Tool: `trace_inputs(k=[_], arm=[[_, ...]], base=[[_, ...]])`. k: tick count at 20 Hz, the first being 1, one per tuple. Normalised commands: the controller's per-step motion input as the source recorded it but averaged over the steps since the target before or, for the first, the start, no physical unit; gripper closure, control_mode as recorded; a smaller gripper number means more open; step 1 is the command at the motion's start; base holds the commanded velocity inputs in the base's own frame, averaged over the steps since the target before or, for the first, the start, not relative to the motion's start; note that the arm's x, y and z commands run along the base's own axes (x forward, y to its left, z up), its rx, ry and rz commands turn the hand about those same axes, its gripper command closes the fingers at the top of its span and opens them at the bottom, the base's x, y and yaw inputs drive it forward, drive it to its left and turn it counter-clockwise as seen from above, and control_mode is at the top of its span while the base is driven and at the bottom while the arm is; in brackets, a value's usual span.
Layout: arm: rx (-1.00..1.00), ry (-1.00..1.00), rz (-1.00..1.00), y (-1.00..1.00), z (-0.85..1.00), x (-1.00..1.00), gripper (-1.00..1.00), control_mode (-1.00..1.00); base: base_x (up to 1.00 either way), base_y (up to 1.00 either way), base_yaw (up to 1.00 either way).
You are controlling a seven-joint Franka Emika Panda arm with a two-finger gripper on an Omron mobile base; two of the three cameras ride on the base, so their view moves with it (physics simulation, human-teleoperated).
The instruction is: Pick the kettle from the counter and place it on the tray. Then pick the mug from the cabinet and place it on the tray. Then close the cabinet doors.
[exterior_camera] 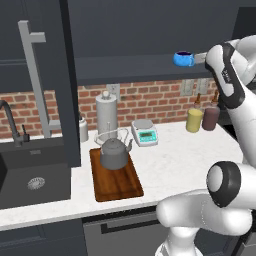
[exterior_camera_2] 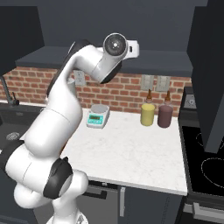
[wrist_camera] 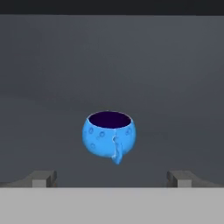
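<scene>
The grey kettle point(exterior_camera: 115, 152) stands on the far half of the brown wooden tray point(exterior_camera: 120, 186), which lies on the white counter point(exterior_camera: 175, 165). The blue mug point(wrist_camera: 109, 135) sits upright on the dark shelf of the open cabinet point(exterior_camera: 140, 67), its handle turned toward the hand camera. My gripper point(wrist_camera: 111, 179) is raised to shelf height, just short of the mug and pointing at it. It is open, fingertips point(wrist_camera: 43, 178) wide apart with nothing between them. In the left base view the mug point(exterior_camera: 184, 58) is just left of my hand. The cabinet doors point(exterior_camera: 50, 85) point(exterior_camera_2: 210, 74) stand open.
A black sink point(exterior_camera: 30, 180) with a faucet point(exterior_camera: 10, 120) is left of the tray. A paper-towel roll point(exterior_camera: 106, 114), a small scale point(exterior_camera: 144, 132) and yellow point(exterior_camera: 194, 120) and dark red point(exterior_camera: 210, 118) bottles line the brick wall. A stove point(exterior_camera_2: 205, 166) lies right.
</scene>
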Motion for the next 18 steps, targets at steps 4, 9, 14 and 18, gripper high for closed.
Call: trace_inputs(k=[4,9,14,18], arm=[[0.0,0.03,0.06,-0.17,-0.04,0.34,-1.0,-1.0],[0.0,0.05,0.03,-0.01,-0.1,0.28,-1.0,-1.0],[0.0,0.08,0.0,0.22,-0.08,0.24,-1.0,-1.0],[0.0,0.04,0.0,0.19,-0.08,0.13,-1.0,-1.0]], base=[[0.0,0.0,0.0],[0.0,0.0,0.0],[0.0,0.0,0.0],[0.0,0.0,0.0]])
